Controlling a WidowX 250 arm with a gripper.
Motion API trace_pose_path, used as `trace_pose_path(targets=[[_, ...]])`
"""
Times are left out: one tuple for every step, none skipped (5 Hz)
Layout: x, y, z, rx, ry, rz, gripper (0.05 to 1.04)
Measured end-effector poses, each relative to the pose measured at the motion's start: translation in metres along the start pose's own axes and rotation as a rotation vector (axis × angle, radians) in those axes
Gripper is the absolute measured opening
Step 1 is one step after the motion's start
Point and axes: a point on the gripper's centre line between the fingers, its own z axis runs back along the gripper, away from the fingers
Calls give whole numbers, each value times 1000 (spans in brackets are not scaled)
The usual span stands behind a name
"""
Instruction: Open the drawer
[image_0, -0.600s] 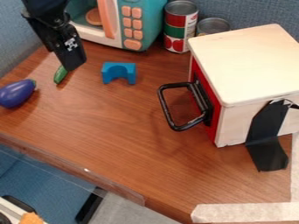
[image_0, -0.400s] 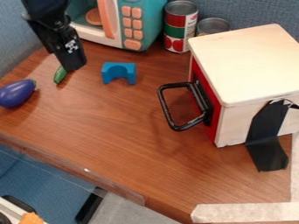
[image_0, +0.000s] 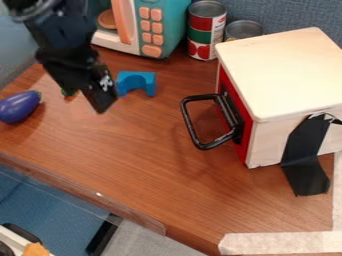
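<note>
At upper left, over tabletop (image_0: 133, 170): one gripper (image_0: 101, 109), released or clenched, I cannot tell. At right: one drawer (image_0: 246, 142), seemingly shut in pale box (image_0: 287, 70), black handle (image_0: 188, 122) jutting out. Hazards: low swing could clip blue block (image_0: 137, 76); shallow hooking, slipped handle; skewed pull, dragged box.

Drawer (image_0: 244, 127) — red front, black loop handle (image_0: 189, 121) — closed in pale wooden box (image_0: 284, 70)

Black arm (image_0: 59, 25) slanted down and rightward from view's upper left; black gripper (image_0: 102, 106) hung tilted at its end, pointing down-right.
</note>
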Motion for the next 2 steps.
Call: trace_pose_path(targets=[[-2,-4,-11,12,-43,124,1001],[5,-5,-21,42,-71,252,1001]])
